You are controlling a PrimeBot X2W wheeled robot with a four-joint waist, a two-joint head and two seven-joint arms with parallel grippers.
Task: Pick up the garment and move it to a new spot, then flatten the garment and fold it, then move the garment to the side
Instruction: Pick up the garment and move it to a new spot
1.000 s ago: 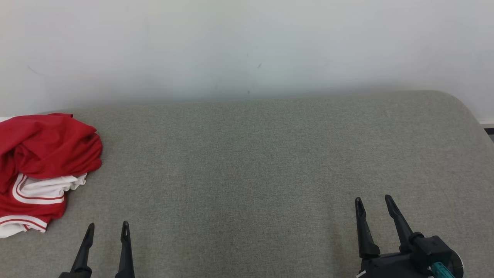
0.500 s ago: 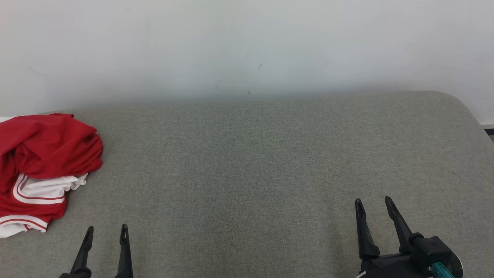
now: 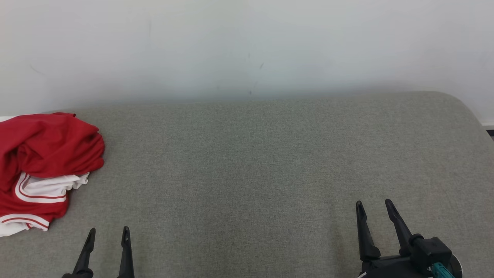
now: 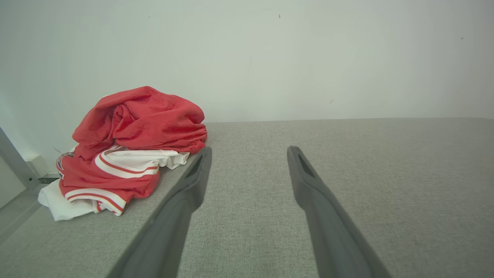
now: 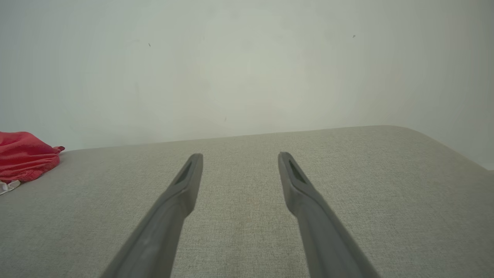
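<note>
Dark fingers of the left gripper (image 3: 108, 229) at your 7 o'clock and the right gripper (image 3: 373, 202) at 5 o'clock stand spread and empty over the grey fabric surface (image 3: 247, 166). Locate the crumpled red-and-white garment (image 3: 46, 154) at 9 o'clock, on the surface's left edge.

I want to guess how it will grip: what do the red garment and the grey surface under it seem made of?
The garment: seemingly thin, soft knit, perhaps sports-jersey fabric; matte, slumped in loose folds, with white striped trim. The surface: apparently woven grey upholstery cloth, matte, with a fine flecked weave and a rounded, padded-looking corner.
</note>
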